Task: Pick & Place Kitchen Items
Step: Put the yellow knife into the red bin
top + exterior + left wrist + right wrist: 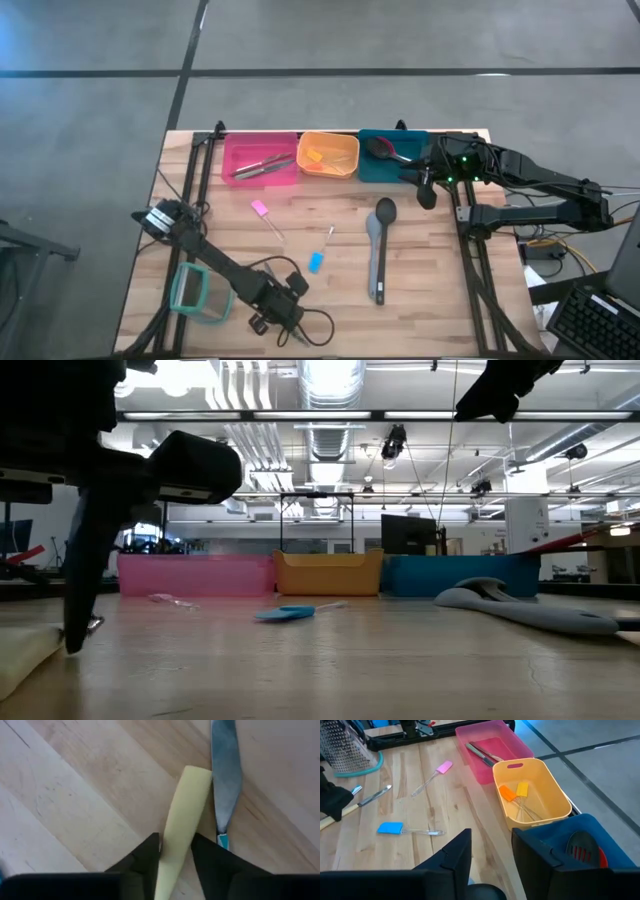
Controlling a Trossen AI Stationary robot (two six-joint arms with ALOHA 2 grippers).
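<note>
My left gripper [268,322] stands near the table's front edge, pointing steeply down, shut on a pale yellow handle [182,810] that lies on the wood. A metal blade [225,775] with a teal piece at its end lies right beside that handle. On the table lie a grey spoon [379,250], a small blue spatula [316,262] and a small pink spatula [260,208]. My right gripper [427,192] hangs open above the table near the teal bin [385,168], with nothing between its fingers. My left gripper has the pale yellow handle [175,827] between its two fingers [147,852], one on each long side. The fingers come from above, slanting down, and lie across the handle. The handle lies flat on the table, its rounded free end reaching out past the fingertips.
Along the far edge stand a pink bin [260,158] with metal utensils, an orange bin [328,155] with small orange and yellow pieces, and the teal bin with a red-and-black spoon. A teal-rimmed metal grater sits left of my left gripper.
</note>
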